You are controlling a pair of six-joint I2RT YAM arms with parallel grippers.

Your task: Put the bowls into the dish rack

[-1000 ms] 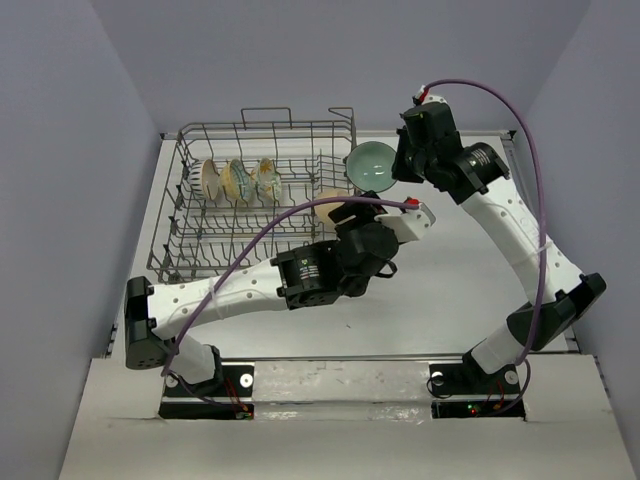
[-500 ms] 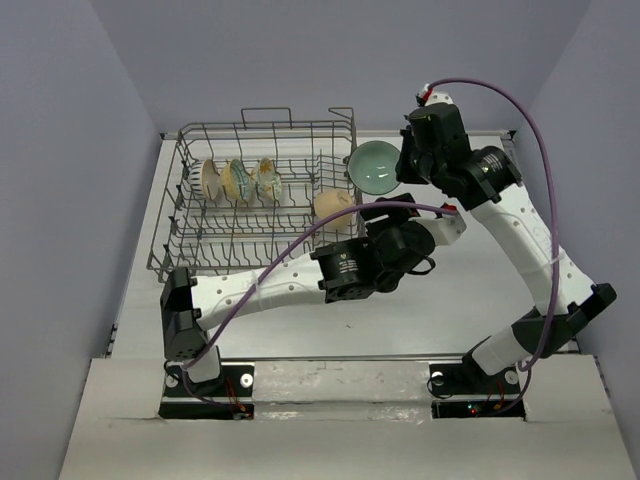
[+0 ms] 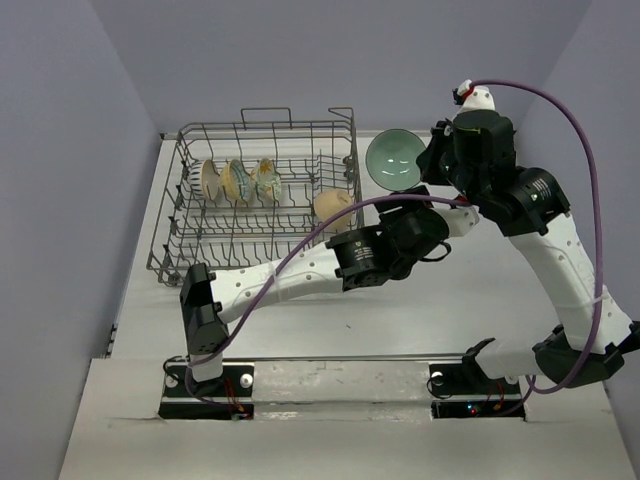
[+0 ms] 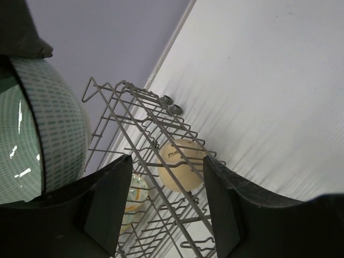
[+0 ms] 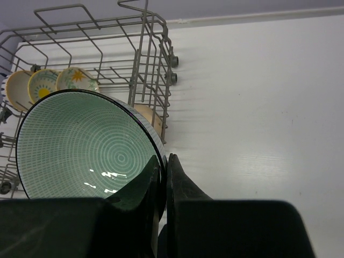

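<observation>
Bowl (image 5: 86, 145): glazed ceramic, rigid, slick, chips easily. Right gripper (image 5: 161, 164) clamped on its rim, a thin hold that may pivot. Left gripper (image 4: 166, 161) apart, empty, near rack (image 3: 190, 135).

Glossy glazed bowl (image 5: 86, 150), metal wire rack (image 3: 265, 126)

Left wrist view: the green bowl (image 4: 37, 134) runs off the left edge, only a slice showing. A patterned bowl (image 4: 135, 194) peeks out behind the left gripper (image 4: 166, 161), mostly covered by one finger (image 4: 107, 204). The rack (image 4: 134, 123) is cut off at the bottom edge.

Right wrist view: the tan bowl (image 5: 146, 114), by the rack's right side, sits almost wholly behind the green bowl's rim.

From above, the right gripper (image 3: 428, 168) has its fingertips showing at the green bowl's right rim. The three bowls (image 3: 238, 180) toward the rack's far left corner are too small for their patterns to be made out.
</observation>
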